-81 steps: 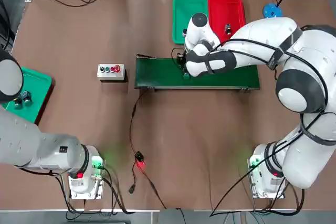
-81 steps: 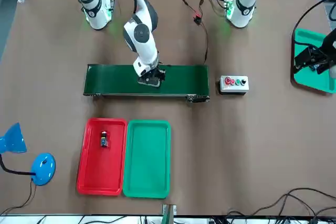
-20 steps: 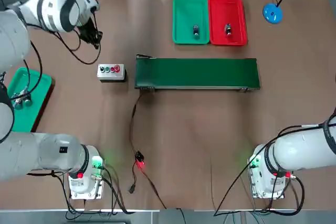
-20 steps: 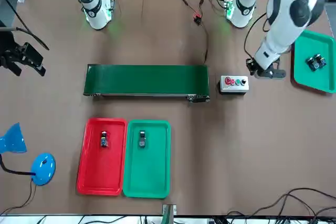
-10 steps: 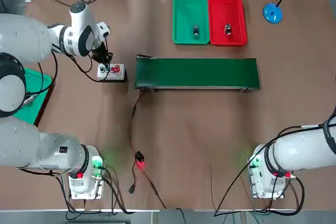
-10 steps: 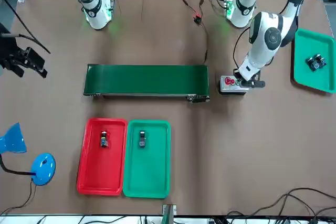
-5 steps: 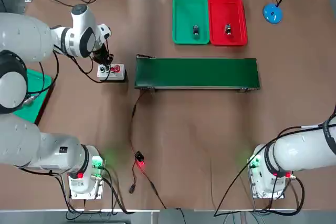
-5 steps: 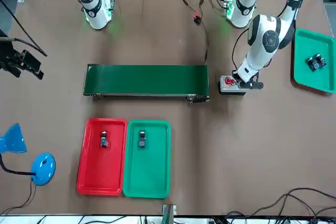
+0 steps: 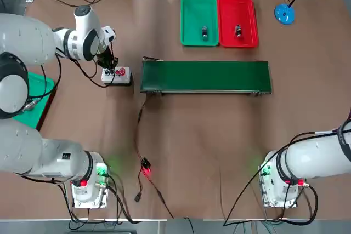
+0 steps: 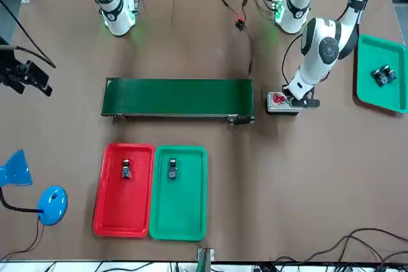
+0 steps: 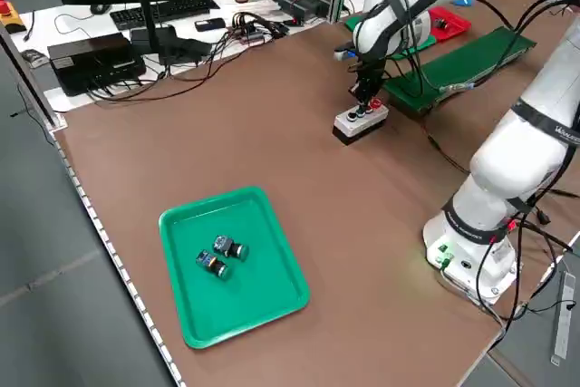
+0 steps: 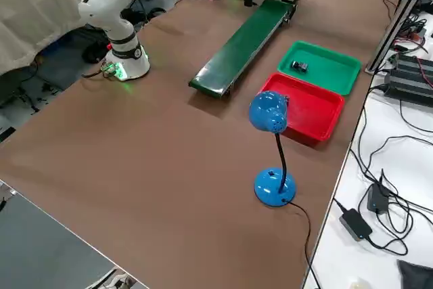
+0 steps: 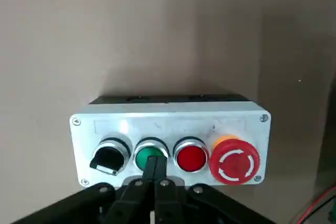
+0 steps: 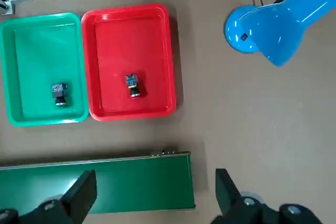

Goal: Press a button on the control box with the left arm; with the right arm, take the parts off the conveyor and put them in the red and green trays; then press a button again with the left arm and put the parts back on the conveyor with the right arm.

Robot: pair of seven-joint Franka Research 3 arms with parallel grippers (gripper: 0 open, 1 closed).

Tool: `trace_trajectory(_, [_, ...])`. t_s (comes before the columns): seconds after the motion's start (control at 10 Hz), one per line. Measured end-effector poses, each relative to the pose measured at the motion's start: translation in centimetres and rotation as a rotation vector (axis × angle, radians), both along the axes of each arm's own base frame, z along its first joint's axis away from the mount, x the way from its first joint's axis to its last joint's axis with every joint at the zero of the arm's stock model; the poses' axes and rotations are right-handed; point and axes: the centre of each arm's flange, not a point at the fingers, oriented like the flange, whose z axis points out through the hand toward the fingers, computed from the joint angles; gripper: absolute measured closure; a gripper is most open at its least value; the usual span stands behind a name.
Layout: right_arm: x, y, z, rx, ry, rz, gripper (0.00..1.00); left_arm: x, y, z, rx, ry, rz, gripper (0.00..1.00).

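At upper left of the top view, the left gripper (image 9: 109, 67), fingers pinched together, partly hides the control box (image 9: 117, 75), while the right gripper (image 10: 25, 76), spread wide, sits cropped at the front view's left edge.

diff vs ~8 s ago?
The right arm has left the conveyor; the right gripper, open, is now off past its end. A second part now lies in the green tray. The left gripper, shut, came over from the teal tray to the control box, on its green button. Red tray, its part and lamp: unchanged.
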Motion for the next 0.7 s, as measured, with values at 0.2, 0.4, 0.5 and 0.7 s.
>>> trace_trajectory(0.2, [-0.01,0.18,0.02,0.000,0.000,0.003,0.00,-0.22,0.14,-0.29,0.001,0.007,0.002,0.99])
trace_trajectory(0.4, [-0.01,0.29,0.05,0.000,-0.001,0.005,0.00,-0.21,0.24,-0.65,0.000,0.009,0.005,0.99])
trace_trajectory(0.5, [-0.02,0.30,0.04,0.000,0.000,0.005,0.00,-0.20,0.24,-0.65,0.000,0.007,0.005,0.99])
trace_trajectory(0.7, [-0.02,0.31,0.03,0.000,0.000,0.005,0.00,-0.18,0.26,-0.65,0.000,0.006,0.005,0.99])
